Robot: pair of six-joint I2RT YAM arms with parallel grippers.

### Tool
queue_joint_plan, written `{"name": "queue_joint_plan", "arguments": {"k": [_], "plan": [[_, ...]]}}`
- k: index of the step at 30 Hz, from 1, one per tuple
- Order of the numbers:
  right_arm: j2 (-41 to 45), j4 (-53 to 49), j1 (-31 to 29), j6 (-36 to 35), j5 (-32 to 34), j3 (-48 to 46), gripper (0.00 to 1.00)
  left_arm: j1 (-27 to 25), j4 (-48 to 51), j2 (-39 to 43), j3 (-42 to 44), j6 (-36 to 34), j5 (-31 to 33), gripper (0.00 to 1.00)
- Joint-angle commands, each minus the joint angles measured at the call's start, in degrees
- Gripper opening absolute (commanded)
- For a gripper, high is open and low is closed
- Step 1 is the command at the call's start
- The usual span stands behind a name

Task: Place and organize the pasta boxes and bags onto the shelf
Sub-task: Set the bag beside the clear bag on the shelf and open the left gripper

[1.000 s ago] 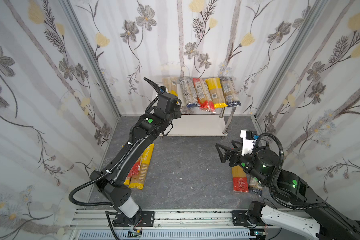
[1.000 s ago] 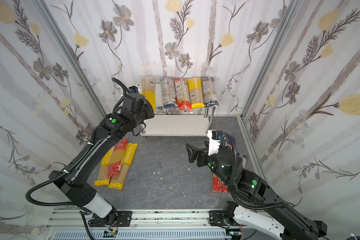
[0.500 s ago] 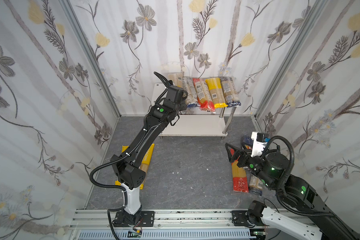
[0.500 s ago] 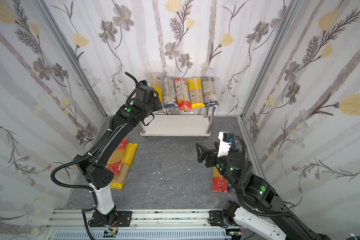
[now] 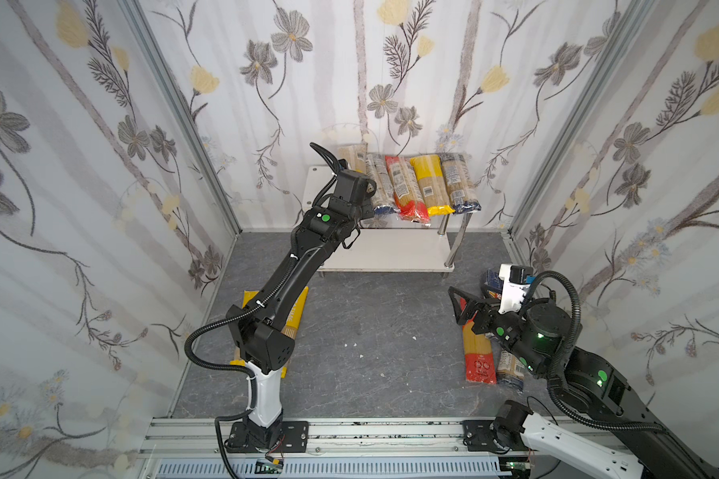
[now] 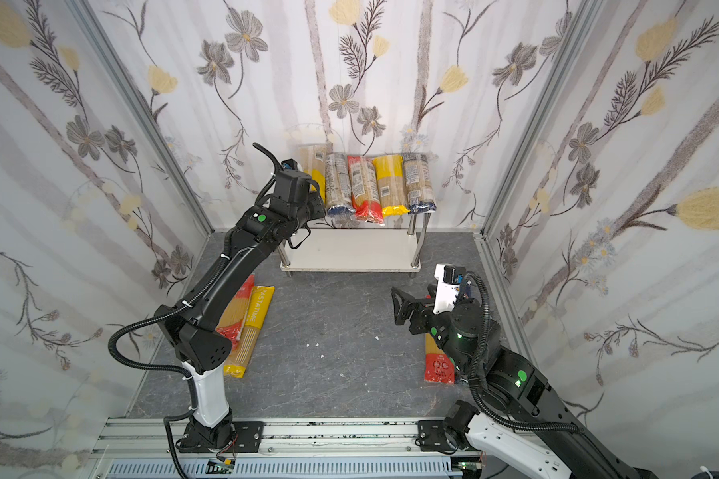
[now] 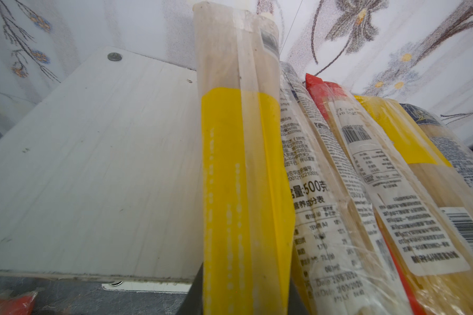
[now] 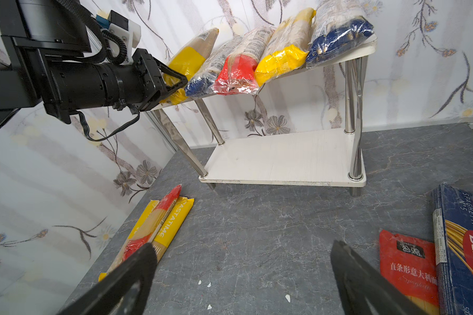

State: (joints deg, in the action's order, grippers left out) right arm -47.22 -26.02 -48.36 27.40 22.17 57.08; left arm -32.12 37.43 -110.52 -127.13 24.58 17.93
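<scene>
My left gripper [image 7: 241, 300] is shut on the near end of a clear pasta bag with a yellow end [image 7: 241, 177]. That bag lies on the shelf's top board [image 5: 318, 186], at the left end of a row of several bags [image 5: 416, 186]. In both top views the left gripper [image 6: 314, 205] sits at the top board's front edge. My right gripper [image 8: 243, 272] hangs open over the bare floor, nothing between its fingers [image 8: 137, 270]. Beside it lie a red pack [image 8: 407, 261] and the blue Barilla box [image 8: 464, 245]. Yellow and red packs [image 6: 245, 327] lie on the floor at the left.
The shelf's lower board [image 5: 391, 253] carries nothing. Chrome legs [image 8: 352, 109] stand at its corners. Flowered walls close in on three sides, and a metal rail [image 5: 349, 431] runs along the front. Small white crumbs [image 5: 353, 346] dot the grey floor.
My left arm stretched forward and brought the yellow-ended bag onto the top board beside the row. The right gripper, still open, drew back to the right, near the packs there.
</scene>
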Motion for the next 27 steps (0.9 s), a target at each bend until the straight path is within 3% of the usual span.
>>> {"name": "queue_joint_plan", "arguments": {"k": [1,4,8,12,20,27], "plan": [[-0.9,0.4,0.0,0.5,-0.6,0.1,1.0,0.4,-5.1,1.3,0.5,-0.7,3.5,0.21],[-0.9,0.4,0.0,1.1,-0.9,0.0,1.0,0.8,-5.1,1.8,1.1,-1.1,3.4,0.36],[-0.7,0.3,0.0,1.3,-1.2,0.0,1.0,1.2,-5.2,2.0,1.4,-2.0,1.5,0.74],[-0.9,-0.6,0.0,1.8,-0.7,0.0,1.0,1.3,-5.2,2.5,1.8,-2.7,-0.5,1.0],[-0.9,-2.3,0.0,2.1,0.3,1.0,1.0,1.2,-5.4,10.1,8.0,-2.6,-0.7,1.0],[-2.4,-2.4,-0.1,2.4,-1.4,0.9,1.0,1.2,-5.8,24.7,25.2,-3.1,3.4,1.0]]}}
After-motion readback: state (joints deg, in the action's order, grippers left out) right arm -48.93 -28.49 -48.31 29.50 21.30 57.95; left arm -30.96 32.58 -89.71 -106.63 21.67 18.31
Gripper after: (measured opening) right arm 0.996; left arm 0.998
